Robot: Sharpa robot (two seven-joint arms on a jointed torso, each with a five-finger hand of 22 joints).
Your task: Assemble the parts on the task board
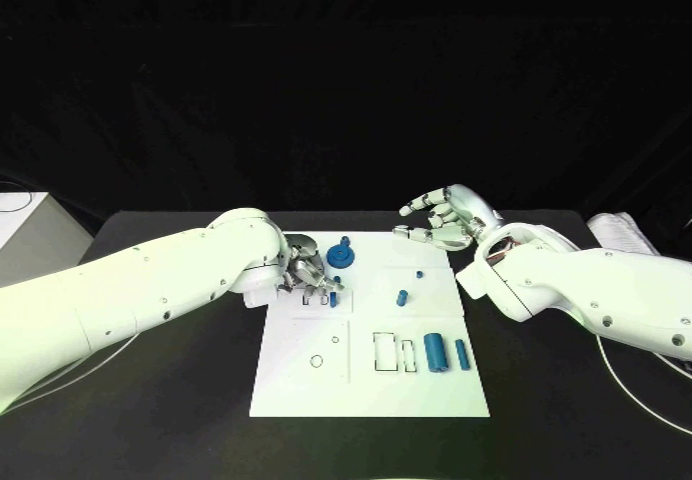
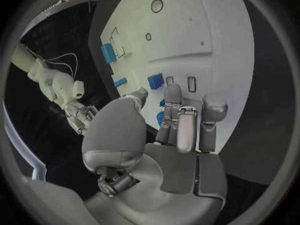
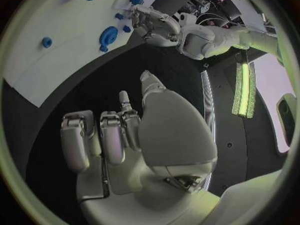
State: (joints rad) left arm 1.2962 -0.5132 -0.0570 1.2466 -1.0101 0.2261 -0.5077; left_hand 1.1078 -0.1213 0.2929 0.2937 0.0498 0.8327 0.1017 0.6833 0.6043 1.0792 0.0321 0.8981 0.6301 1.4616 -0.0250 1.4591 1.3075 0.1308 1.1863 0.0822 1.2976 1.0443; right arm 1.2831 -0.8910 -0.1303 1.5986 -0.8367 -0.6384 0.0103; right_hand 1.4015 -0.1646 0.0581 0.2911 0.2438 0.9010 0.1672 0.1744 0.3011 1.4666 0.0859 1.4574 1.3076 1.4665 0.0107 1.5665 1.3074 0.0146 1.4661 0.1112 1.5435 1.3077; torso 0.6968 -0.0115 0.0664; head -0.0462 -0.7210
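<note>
The white task board (image 1: 368, 390) lies mid-worktop (image 1: 173, 420). The left hand (image 1: 307, 272) hovers at the board's far left corner, fingers curled over a small blue part (image 1: 333, 298); I cannot tell whether it grips it. A blue round part (image 1: 342, 257) stands just beside. The right hand (image 1: 444, 217) hovers beyond the board's far edge, fingers apart, holding nothing.

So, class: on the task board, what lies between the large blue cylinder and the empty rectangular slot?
In the head view, a narrower empty slot lies between the large blue cylinder and the empty rectangular slot on the task board.
</note>
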